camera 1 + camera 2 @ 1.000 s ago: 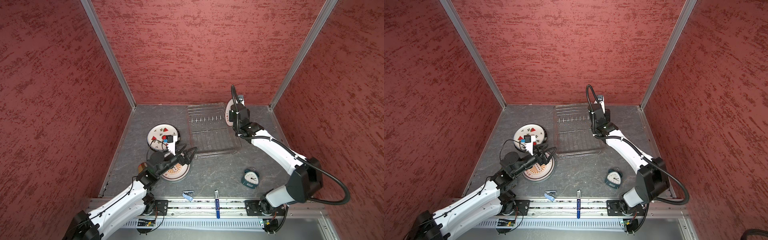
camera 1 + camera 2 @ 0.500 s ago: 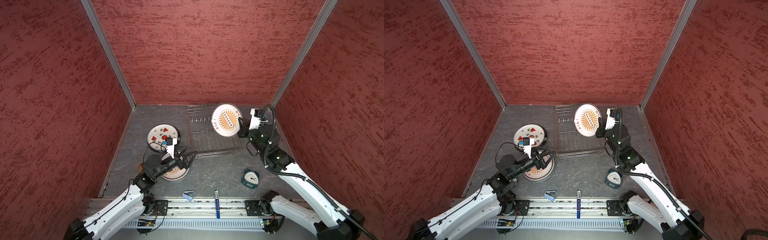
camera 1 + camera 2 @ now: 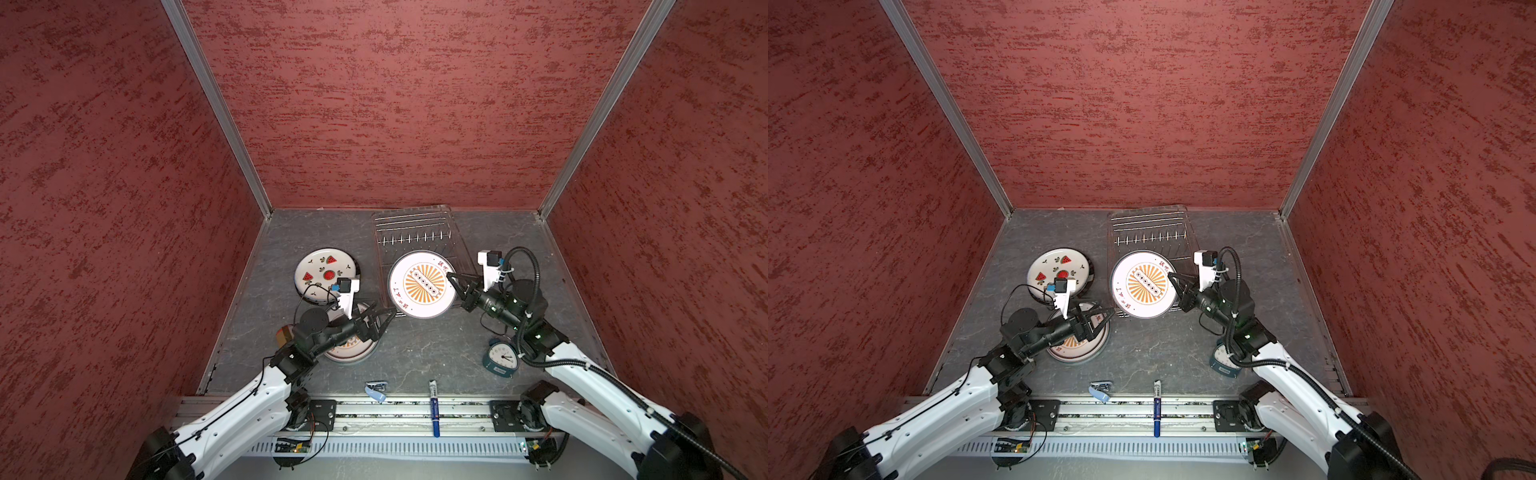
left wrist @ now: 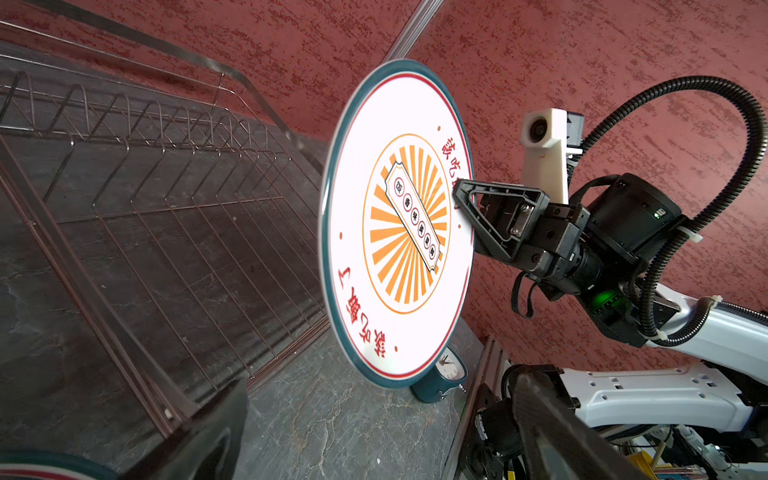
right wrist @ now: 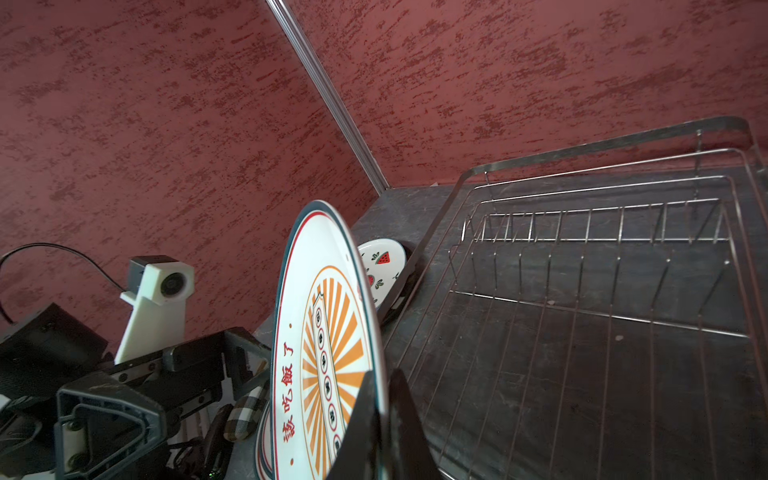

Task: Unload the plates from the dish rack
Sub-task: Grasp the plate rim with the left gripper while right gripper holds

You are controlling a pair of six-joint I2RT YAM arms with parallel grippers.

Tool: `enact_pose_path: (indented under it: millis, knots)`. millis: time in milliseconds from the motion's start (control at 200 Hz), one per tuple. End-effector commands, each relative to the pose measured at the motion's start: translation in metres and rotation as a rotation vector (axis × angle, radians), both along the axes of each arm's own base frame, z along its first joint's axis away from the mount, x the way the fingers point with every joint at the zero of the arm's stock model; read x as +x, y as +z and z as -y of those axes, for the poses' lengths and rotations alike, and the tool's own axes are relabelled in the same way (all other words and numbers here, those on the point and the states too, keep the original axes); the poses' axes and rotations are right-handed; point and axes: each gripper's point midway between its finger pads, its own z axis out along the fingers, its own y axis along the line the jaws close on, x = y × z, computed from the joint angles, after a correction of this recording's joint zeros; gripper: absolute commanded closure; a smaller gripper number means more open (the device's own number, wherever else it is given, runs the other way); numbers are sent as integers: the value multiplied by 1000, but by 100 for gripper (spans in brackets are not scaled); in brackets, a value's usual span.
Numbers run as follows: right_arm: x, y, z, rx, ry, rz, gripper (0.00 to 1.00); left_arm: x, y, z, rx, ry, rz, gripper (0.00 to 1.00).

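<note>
In both top views the round white ceramic plate with an orange sunburst and red characters [image 3: 422, 284] hangs in the air over the near end of the rectangular silver wire dish rack [image 3: 409, 239], whose prongs show no other plate. The right gripper [image 3: 451, 277] pinches the plate's rim on the right side. The left gripper [image 3: 383, 319] is spread wide and empty just beside the plate's lower-left edge, above a second sunburst plate [image 3: 349, 353] lying flat on the grey stone-look tabletop [image 3: 436, 345]. A round white watermelon plate [image 3: 326, 268] lies flat farther back on the left, and a small teal alarm clock [image 3: 500, 359] stands beside the right arm. The left wrist view shows the sunburst plate upright on edge, clear of the wires, its face toward the open jaws and the rim of its far half bare. That bare rim looks the best place for a second hold: glazed ceramic is stiff, fairly heavy for a one-point pinch, slick, and likely to chip against wire or another plate. The right wrist view shows the dark fingers [image 5: 409, 432] pressed on either face of the rim, with the rack's rail close by. Open tabletop lies between the flat plates and the clock.
</note>
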Motion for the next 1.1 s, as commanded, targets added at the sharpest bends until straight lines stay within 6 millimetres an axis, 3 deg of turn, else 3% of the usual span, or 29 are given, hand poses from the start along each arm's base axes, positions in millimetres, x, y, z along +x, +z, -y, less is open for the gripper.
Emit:
enact_pose_path:
  millis: [0,65,155,376,516,767,857,972,1097]
  knots:
    - [-13,38,-7,156,71,109,98,2,2,1,-22,7,1,1]
    - [-18,30,-8,193,79,92,98,5,-1,2,-29,16,-16,3]
    - [-25,21,-8,232,80,95,98,5,-2,4,-46,5,-38,18]
    - [-21,8,-8,219,23,86,98,5,-7,4,-51,15,-80,55]
    - [-21,4,-5,213,-16,96,98,8,-18,3,-17,46,-112,70]
    - [-21,-4,-10,187,-27,99,98,10,-21,3,-4,61,-132,89]
    - [-23,-4,-13,184,-15,109,98,9,-19,6,-13,44,-129,89]
    - [-24,-4,-18,184,1,113,98,10,-17,8,-33,43,-131,77]
    - [-25,-5,-24,180,24,114,98,12,-16,10,-47,41,-137,78]
